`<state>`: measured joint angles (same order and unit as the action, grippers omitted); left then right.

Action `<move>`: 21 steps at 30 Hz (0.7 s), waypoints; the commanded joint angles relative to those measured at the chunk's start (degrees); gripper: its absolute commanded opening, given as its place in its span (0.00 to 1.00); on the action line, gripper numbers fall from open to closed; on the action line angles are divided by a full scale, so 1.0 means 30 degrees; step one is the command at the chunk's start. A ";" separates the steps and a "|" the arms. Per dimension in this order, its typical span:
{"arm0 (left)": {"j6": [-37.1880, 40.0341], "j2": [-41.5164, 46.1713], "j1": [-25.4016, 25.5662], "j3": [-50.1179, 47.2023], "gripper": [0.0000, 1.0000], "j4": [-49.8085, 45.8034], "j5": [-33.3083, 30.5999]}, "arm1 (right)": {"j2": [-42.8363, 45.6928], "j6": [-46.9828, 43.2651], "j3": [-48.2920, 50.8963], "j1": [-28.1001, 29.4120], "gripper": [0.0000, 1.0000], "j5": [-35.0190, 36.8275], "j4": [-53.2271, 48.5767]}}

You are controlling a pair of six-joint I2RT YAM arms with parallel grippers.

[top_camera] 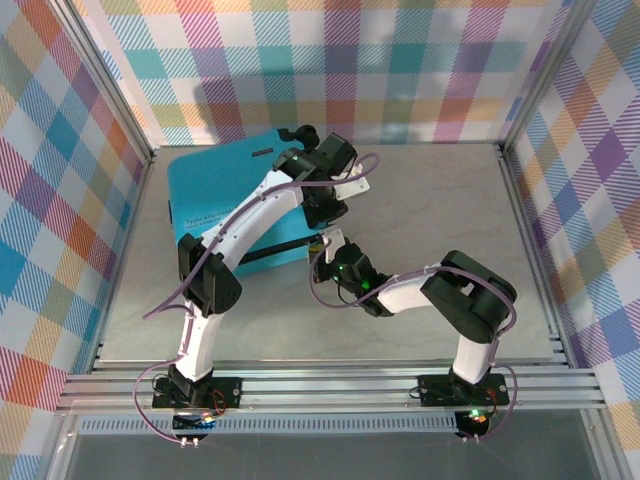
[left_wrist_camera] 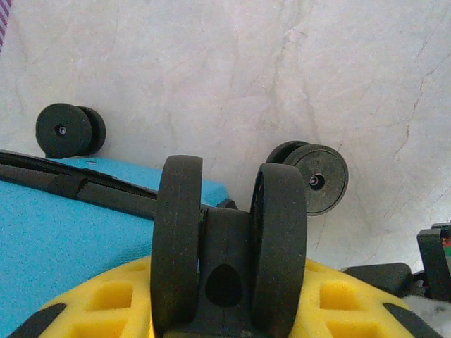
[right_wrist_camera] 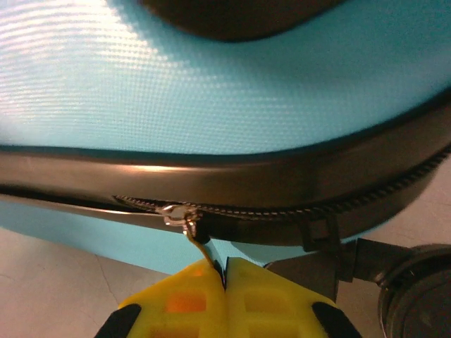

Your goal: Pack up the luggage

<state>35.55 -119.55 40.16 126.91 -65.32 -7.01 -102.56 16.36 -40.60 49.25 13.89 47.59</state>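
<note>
The luggage (top_camera: pixel 215 190), a turquoise hard-shell suitcase, lies closed at the back left of the table. At its near right corner, my left gripper (top_camera: pixel 308 142) is shut on one of its black double wheels (left_wrist_camera: pixel 229 239), which sits between the yellow pads (left_wrist_camera: pixel 91 303). My right gripper (top_camera: pixel 326 248) is at the suitcase's near right edge. In the right wrist view its yellow pads (right_wrist_camera: pixel 183 303) are pressed together on the metal zipper pull (right_wrist_camera: pixel 201 243), which hangs from the slider (right_wrist_camera: pixel 176 213) on the black zipper band. The blue shell (right_wrist_camera: pixel 211 84) is above it.
Two more black wheels (left_wrist_camera: pixel 69 130) (left_wrist_camera: pixel 317 176) stick out over the pale marbled table (left_wrist_camera: pixel 282 70). Another wheel (right_wrist_camera: pixel 416 289) is just right of my right gripper. Metal frame rails (top_camera: pixel 330 385) and checkered walls enclose the table; bare tabletop (top_camera: pixel 440 210) lies to the right.
</note>
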 commanded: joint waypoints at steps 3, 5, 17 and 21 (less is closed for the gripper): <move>-0.1138 0.3049 -0.0087 -0.0202 0.07 -0.0816 -0.0228 | 0.0488 0.3729 0.0097 -0.2694 0.00 0.3749 -0.3303; -0.1152 0.3110 -0.0090 -0.0335 0.07 -0.0757 -0.0247 | 0.0577 0.3930 0.0206 -0.2832 0.00 0.3997 -0.3385; -0.1202 0.2964 -0.0262 -0.0410 0.06 -0.0507 -0.0412 | 0.1032 0.2745 0.1514 -0.3547 0.00 0.3926 -0.1538; -0.1258 0.2884 -0.0322 -0.0350 0.06 -0.0504 -0.0665 | 0.1386 0.2841 0.1271 -0.3726 0.00 0.4377 -0.2714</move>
<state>35.29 -119.09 40.25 124.90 -60.14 -6.66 -99.22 22.24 -37.82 44.56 12.67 45.98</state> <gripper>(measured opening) 0.337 0.054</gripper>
